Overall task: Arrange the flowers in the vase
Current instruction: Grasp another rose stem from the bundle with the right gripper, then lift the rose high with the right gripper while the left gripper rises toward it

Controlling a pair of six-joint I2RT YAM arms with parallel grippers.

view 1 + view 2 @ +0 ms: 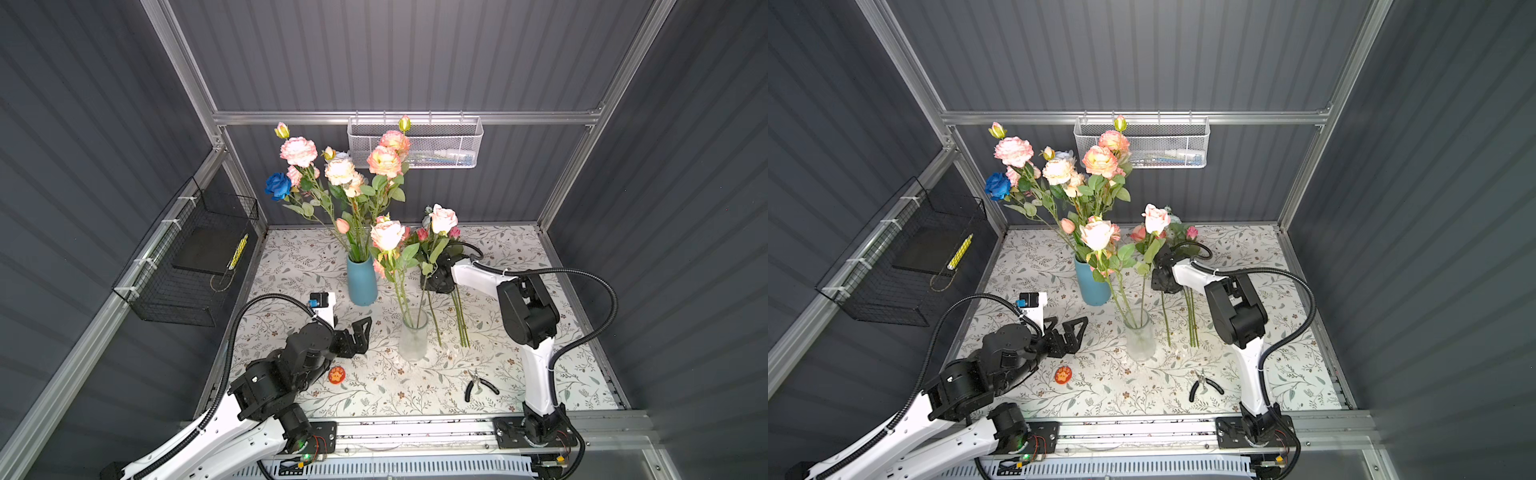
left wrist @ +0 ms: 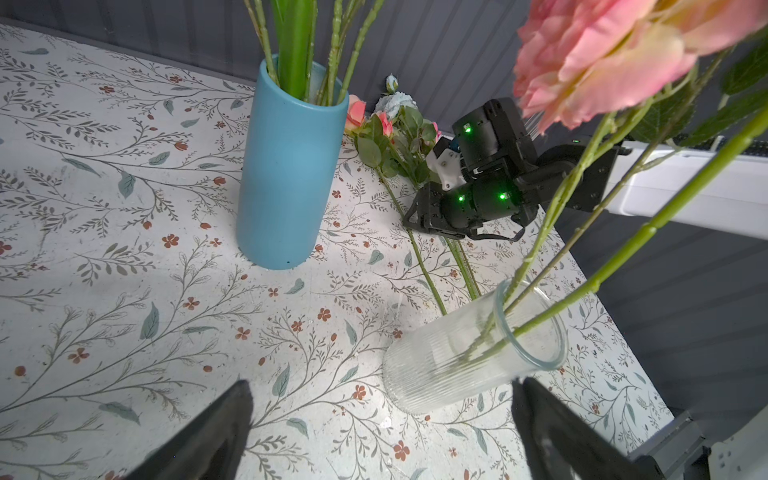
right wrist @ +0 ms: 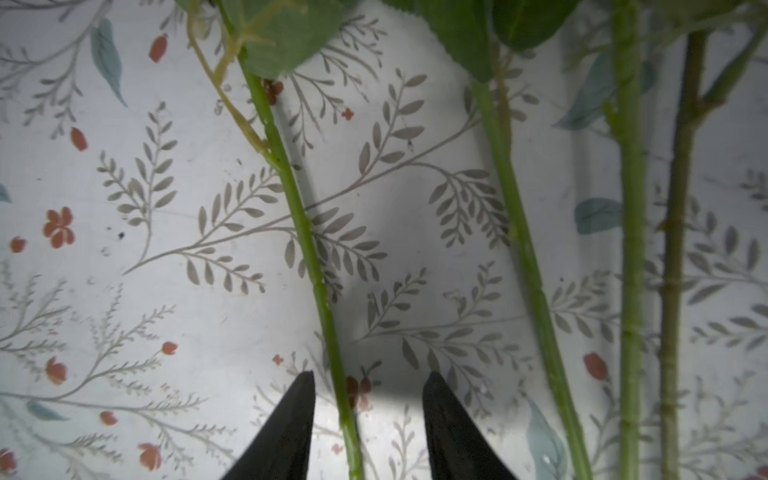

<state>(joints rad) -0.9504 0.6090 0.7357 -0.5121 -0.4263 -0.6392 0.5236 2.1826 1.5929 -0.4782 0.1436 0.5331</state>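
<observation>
We find pick-up in hand: right fingers stand apart, one flower stem lying between them on the tabletop; left fingers gape empty before the glass vase. Next, we judge: close, lift

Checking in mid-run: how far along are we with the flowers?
Done: a few roses stand in the glass vase, and a big bunch fills the blue vase. In hand: nothing is gripped yet. The right gripper is open, straddling one stem on the table. The left gripper is open and empty beside the glass vase. Left: the loose flowers lying on the table.
</observation>
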